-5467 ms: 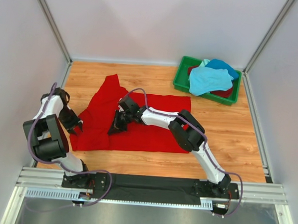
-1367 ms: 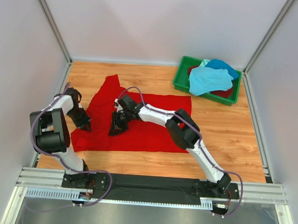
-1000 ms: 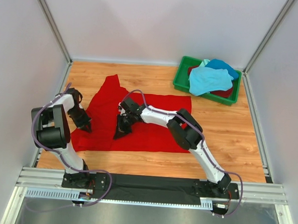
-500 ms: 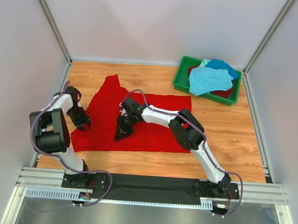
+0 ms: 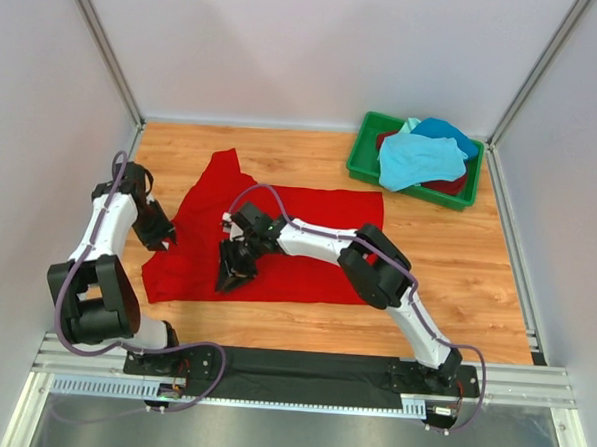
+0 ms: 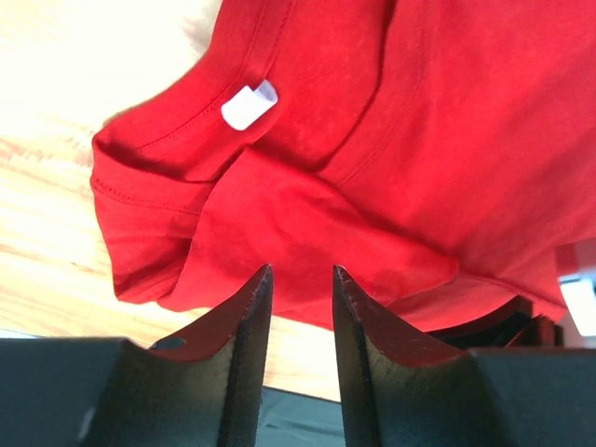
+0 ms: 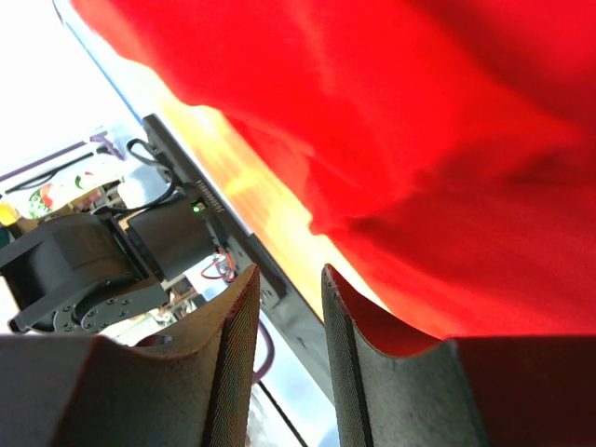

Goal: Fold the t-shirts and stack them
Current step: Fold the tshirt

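- Left gripper [image 6: 300,291]: jaws apart, nothing between them; fingers [image 6: 244,321] pointed down over the left edge of the red t-shirt [image 5: 319,207]. Whether the tips touch the cloth cannot be told.
- Right gripper [image 7: 291,284]: jaws apart, nothing held; poised over the left-centre part of the same shirt, close to its near hem. Contact with the cloth cannot be told.
- Red t-shirt: lies mostly spread flat on the wooden table [image 5: 457,262], left of centre, between the two grippers. One flap reaches toward the far edge and the left side is rumpled and doubled over.
- Neck label [image 6: 250,104]: small, white, on the inside of the collar band, showing face up in the left wrist view.
- Green bin [image 5: 365,159]: at the far right corner of the table, close beside the red shirt.
- Bin contents: a turquoise t-shirt [image 5: 417,158] on top, a blue t-shirt [image 5: 449,129] behind it, a dark red t-shirt [image 5: 449,184] beneath, all crumpled.
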Robot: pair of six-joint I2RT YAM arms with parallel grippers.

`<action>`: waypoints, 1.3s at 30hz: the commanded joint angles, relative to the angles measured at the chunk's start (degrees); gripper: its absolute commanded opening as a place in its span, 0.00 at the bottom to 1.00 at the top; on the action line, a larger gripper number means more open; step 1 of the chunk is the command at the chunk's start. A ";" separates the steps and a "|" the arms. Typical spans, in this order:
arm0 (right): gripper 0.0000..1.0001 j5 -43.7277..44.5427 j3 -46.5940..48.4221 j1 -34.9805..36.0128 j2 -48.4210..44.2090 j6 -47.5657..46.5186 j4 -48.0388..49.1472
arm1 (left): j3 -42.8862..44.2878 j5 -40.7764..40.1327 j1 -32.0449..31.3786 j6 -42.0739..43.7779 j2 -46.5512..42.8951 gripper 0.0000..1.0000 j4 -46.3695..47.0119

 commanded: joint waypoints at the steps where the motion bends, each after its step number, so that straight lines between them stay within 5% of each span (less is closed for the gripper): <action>1: 0.35 -1.64 2.38 0.68 1.70 1.81 3.02 | -0.87 -0.03 -0.07 -1.06 -0.83 0.38 -0.96; 15: 0.27 0.73 3.79 0.68 4.42 2.69 3.11 | -0.34 -0.47 -0.07 -0.97 1.80 0.37 -0.52; 24: 0.00 0.99 3.97 0.59 3.90 4.98 3.02 | -1.31 -1.70 0.10 -0.70 5.06 0.36 1.85; 39: 0.00 -3.66 0.19 -0.55 -1.64 5.24 -0.67 | -0.87 -4.34 0.10 0.44 3.39 0.35 0.27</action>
